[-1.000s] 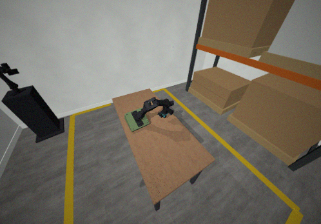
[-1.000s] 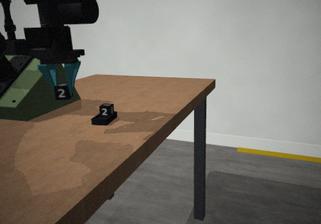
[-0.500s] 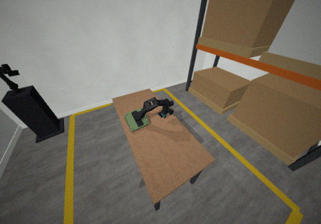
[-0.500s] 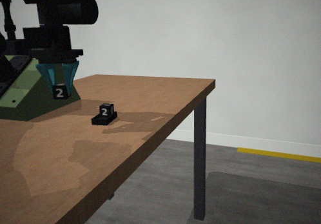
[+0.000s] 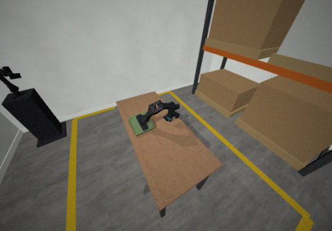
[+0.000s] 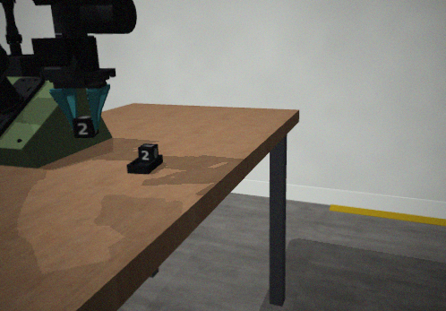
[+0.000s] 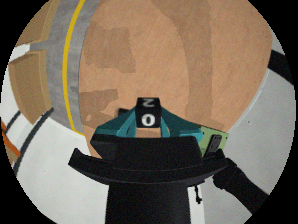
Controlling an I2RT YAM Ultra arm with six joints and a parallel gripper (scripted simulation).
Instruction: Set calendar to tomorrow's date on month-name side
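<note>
My gripper is shut on a black cube and holds it above the table, left of the tray in the exterior view. The held cube shows an upright white 2 in that view. The wrist view shows its 0 and, on the far face, a 2 upside down. The black tray lies on the table. A second black cube stands in it, showing an upright 2; part of the tray beside it is bare. The top view does not show the tray clearly.
The wooden table carries the green arm base behind the gripper. The table's long edge runs past the tray. Shelves with large boxes stand off the table.
</note>
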